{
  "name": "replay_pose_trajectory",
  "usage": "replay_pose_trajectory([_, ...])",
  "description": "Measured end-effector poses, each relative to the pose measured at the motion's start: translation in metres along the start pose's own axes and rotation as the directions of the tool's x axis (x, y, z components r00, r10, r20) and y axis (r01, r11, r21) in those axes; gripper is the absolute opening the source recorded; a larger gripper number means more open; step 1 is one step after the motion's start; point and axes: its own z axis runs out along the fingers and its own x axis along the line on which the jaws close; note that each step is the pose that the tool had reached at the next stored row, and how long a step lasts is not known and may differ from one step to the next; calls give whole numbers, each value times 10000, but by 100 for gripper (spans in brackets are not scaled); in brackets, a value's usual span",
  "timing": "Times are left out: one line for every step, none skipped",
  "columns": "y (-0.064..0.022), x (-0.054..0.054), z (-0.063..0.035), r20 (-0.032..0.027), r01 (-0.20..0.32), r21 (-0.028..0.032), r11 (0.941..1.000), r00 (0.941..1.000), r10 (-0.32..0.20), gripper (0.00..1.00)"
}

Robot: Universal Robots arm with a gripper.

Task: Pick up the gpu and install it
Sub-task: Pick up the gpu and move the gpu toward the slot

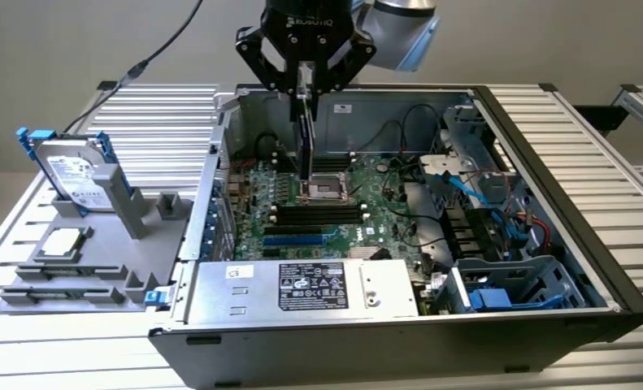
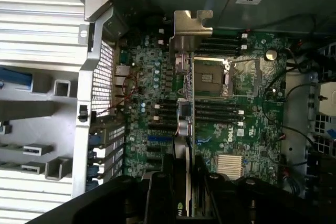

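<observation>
The gpu (image 1: pixel 306 142) hangs on edge inside the open computer case (image 1: pixel 581 203), a thin dark card pointing down at the green motherboard (image 1: pixel 332 207). My gripper (image 1: pixel 305 91) is shut on the card's upper edge, just above the case's back wall. In the wrist view the gpu (image 2: pixel 184 124) shows edge-on, with its silver end bracket (image 2: pixel 191 30) at the far end, beside the CPU socket (image 2: pixel 212 77). The gripper (image 2: pixel 184 174) clamps the card from both sides. Its lower edge stands over the motherboard (image 2: pixel 152 77), near the expansion slots; I cannot tell whether it touches.
A silver hard drive with blue rails (image 1: pixel 74 175) stands upright in a grey fixture (image 1: pixel 104 244) on the exterior view's left. A power supply (image 1: pixel 299 288) fills the case's near side. Cables and a drive cage (image 1: pixel 506 284) crowd the exterior view's right. A black cable (image 1: pixel 158 49) trails behind.
</observation>
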Motion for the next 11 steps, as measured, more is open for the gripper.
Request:
replay_pose_trajectory([15,-24,9,0,0,-1,10000,10000,0,27])
replay_pose_trajectory([30,-47,17,0,0,0,10000,10000,0,27])
replay_pose_trajectory([44,-69,26,0,0,-1,10000,10000,0,27])
replay_pose_trajectory([58,-90,35,0,0,0,10000,10000,0,27])
replay_pose_trajectory([69,-107,44,0,-2,-1,10000,10000,2,27])
replay_pose_trajectory([76,-120,53,1,-10,0,10000,10000,10,27])
replay_pose_trajectory([87,-124,62,2,-22,-2,10000,10000,22,27])
replay_pose_trajectory([97,-126,64,2,-27,13,10000,10000,27,27])
replay_pose_trajectory([97,-126,65,2,-26,12,10000,10000,26,27])
replay_pose_trajectory([97,-126,65,2,-26,12,10000,10000,26,27])
replay_pose_trajectory([97,-126,65,2,-26,12,10000,10000,26,27])
